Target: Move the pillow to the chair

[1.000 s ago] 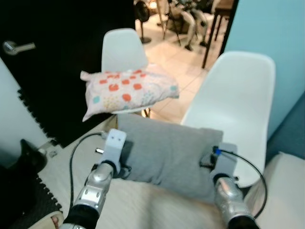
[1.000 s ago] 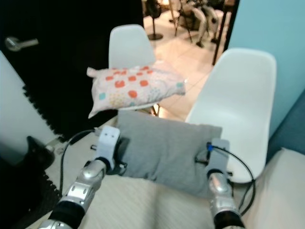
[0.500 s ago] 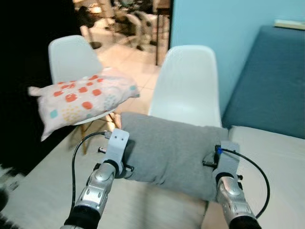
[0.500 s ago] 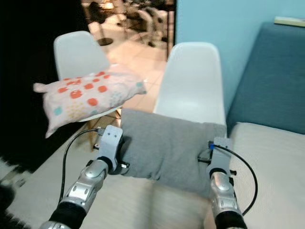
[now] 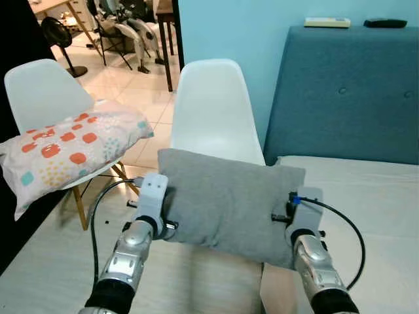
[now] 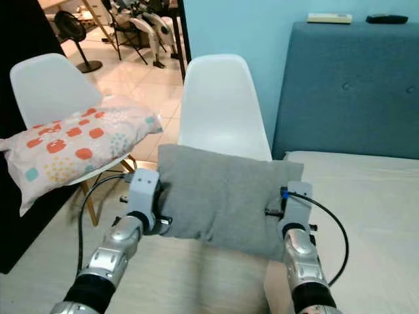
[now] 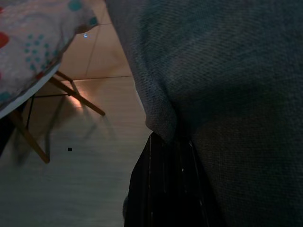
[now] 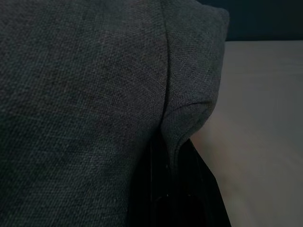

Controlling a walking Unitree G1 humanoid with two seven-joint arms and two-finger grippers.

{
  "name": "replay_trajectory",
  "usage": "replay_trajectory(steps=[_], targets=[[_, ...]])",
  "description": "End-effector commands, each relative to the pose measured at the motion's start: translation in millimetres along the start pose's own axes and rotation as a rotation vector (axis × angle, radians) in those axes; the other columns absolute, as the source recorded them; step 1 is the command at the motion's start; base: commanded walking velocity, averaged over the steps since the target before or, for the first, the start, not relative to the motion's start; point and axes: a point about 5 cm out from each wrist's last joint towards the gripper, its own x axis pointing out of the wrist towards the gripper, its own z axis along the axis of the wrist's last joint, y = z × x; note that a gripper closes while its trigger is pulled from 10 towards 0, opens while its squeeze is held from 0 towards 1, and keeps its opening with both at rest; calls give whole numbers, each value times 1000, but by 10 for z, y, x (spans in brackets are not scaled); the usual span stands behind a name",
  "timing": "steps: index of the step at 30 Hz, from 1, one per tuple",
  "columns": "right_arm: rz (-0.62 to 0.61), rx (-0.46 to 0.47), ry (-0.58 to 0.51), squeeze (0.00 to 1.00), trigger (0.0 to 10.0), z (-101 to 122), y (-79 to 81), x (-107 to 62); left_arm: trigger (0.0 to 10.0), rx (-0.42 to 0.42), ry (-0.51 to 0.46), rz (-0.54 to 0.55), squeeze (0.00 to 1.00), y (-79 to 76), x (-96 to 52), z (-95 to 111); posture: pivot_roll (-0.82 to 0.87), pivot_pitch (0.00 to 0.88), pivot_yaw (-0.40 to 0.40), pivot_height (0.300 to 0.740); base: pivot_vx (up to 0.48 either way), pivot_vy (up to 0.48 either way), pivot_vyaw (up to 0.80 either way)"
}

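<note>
Two silver metal arms, ribbed and shiny, turn black lower down. Each wrist carries a pale grey boxy block: the left gripper (image 5: 171,208) has a black cable looping off its side, and the right gripper (image 5: 280,221) has a cable with a small blue connector.

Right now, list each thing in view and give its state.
Grey pillow: held in the air.
Left end effector: shut on the pillow's edge.
Right end effector: shut on the opposite edge.
Near white chair: seat hidden behind the pillow.
Patterned pillow: lying on the far chair.
</note>
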Motion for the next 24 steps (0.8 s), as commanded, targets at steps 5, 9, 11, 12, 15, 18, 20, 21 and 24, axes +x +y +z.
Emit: replay_trajectory(steps=[5, 9, 11, 12, 15, 18, 20, 21, 24], targets=[[66, -6, 2, 0, 10000, 25, 156, 19, 10000, -54, -38, -9, 0, -13, 2, 85, 21, 117, 59, 740, 289, 0, 0], [69, -19, 3, 0, 10000, 22, 132, 20, 10000, -45, -41, -15, 0, -36, -3, 84, 20, 110, 54, 740, 319, 0, 0], [61, -18, 1, 0, 10000, 16, 115, 15, 10000, -41, -41, -18, 0, -50, -6, 80, 19, 102, 53, 740, 321, 0, 0], [61, -18, 1, 0, 10000, 16, 115, 15, 10000, -41, -41, -18, 0, -50, -6, 80, 19, 102, 53, 740, 322, 0, 0], [45, -5, 0, 0, 10000, 0, 102, 2, 10000, -31, -39, -28, 0, -64, -16, 69, 19, 97, 57, 740, 321, 0, 0], [39, 12, -3, 0, 10000, -5, 97, -5, 10000, -30, -37, -29, 0, -62, -20, 62, 22, 101, 61, 740, 314, 0, 0], [29, 20, -3, 0, 10000, -20, 86, -17, 10000, -26, -34, -32, 0, -56, -24, 53, 23, 99, 64, 740, 309, 0, -800], [25, 18, 3, 0, 10000, -32, 82, -20, 10000, -23, -33, -33, 0, -52, -24, 52, 23, 99, 64, 740, 307, 0, -800], [15, 14, 8, 0, 10000, -45, 72, -21, 10000, -20, -30, -34, 0, -38, -13, 52, 22, 100, 69, 740, 307, 0, -800]])
